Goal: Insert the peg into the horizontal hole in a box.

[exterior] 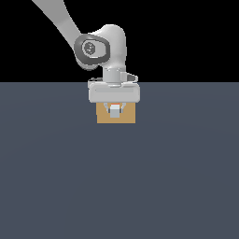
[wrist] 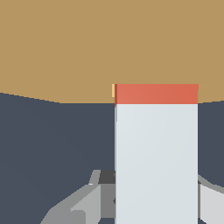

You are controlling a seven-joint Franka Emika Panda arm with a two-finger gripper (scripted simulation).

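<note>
Your gripper (exterior: pixel 115 110) grips the peg (wrist: pixel 156 148) — its long axis points straight into the box (exterior: pixel 102 116), near the table's (exterior: pixel 119 186) far edge.

Matt, untextured tan box (wrist: pixel 87 43); smooth peg (wrist: pixel 156 144), flat white with a matt orange-red band; gripper (exterior: pixel 114 111) in pale, faintly glossy plastic-like finish; desk (exterior: pixel 119 186) uniform matt slate-grey.

A bare simulated test scene: a flat slate-grey bench (exterior: pixel 56 177) (featureless, untextured) spreads around the plain tan box (exterior: pixel 102 116), with solid black beyond it.
</note>
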